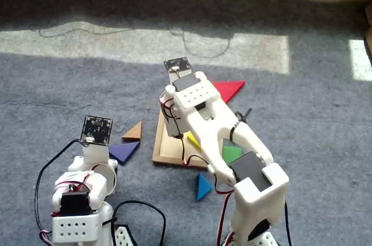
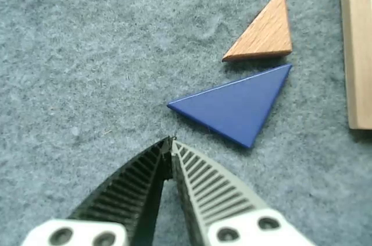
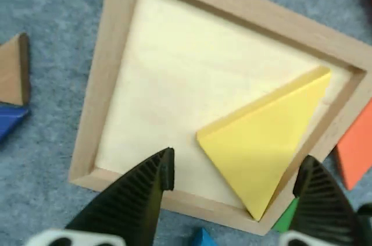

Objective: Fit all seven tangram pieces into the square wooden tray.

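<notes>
The right arm (image 1: 215, 124) stretches forward over the tray (image 3: 96, 89), the left arm (image 1: 81, 193) tucked low by its base. Inside the tray, a yellow triangle (image 3: 264, 153) lies against a corner. Above it the right gripper (image 3: 238, 159) gapes wide, empty; the left gripper (image 2: 171, 141) is pinched closed, empty, its tip near the blue triangle (image 2: 235, 106).

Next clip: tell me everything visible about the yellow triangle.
The yellow triangle is a flat, plain-coloured piece, seemingly painted wood, with some thickness showing along its edges. It lies inside the tray on the pale floor, its longest side along one wall and its right-angle corner pointing toward the middle. Whether it sits fully flat is unclear. No other piece touches it. The right gripper hangs open above it, one finger to either side, apparently not touching it.
</notes>
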